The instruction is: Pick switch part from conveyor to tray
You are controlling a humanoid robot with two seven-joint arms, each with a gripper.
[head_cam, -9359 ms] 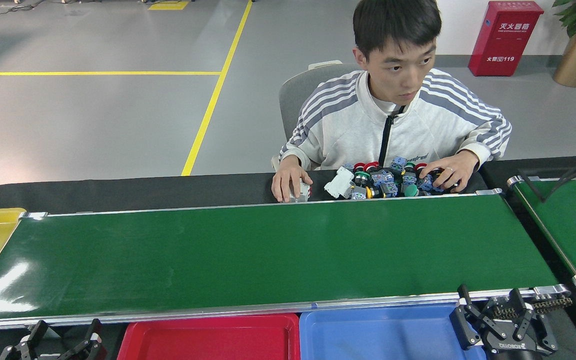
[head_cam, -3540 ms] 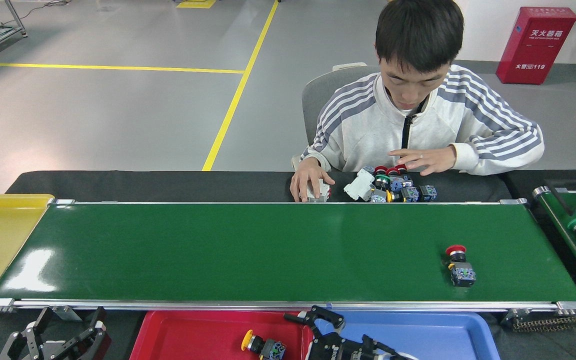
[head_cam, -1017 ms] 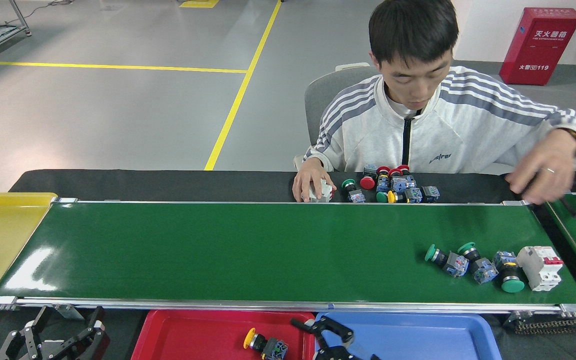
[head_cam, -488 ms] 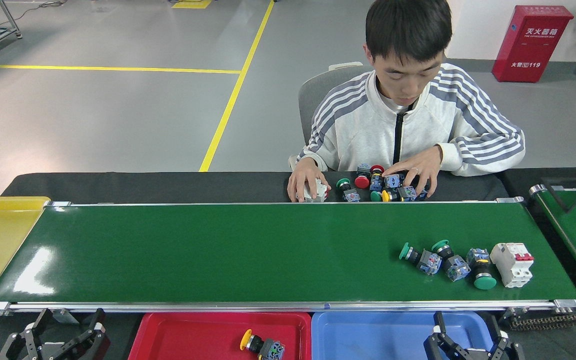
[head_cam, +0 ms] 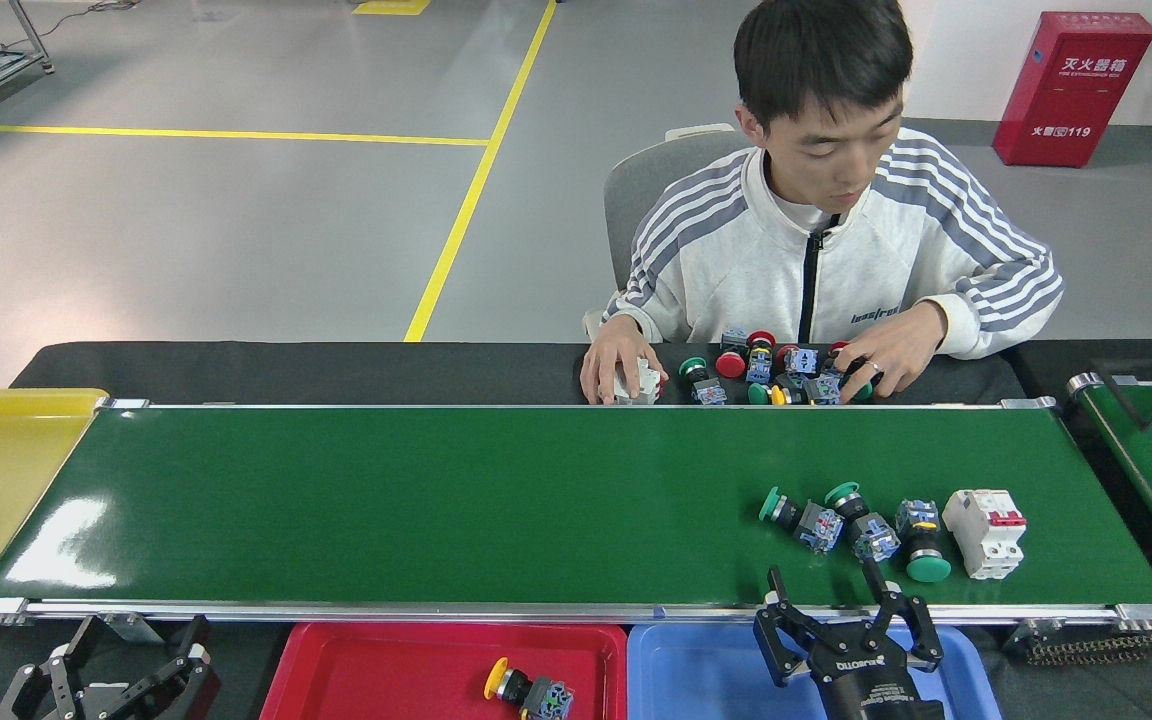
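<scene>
One yellow-capped switch already lies in the red tray. Left to do: three green-capped push-button switches plus a white circuit breaker, bunched at the right end of the conveyor. R pincer spread wide, empty, at the belt's near rail, just below the green-capped group. L pincer idle at bottom left, fingers apart, empty. Person sorts spare parts on the far surface. Judged early in the task.
</scene>
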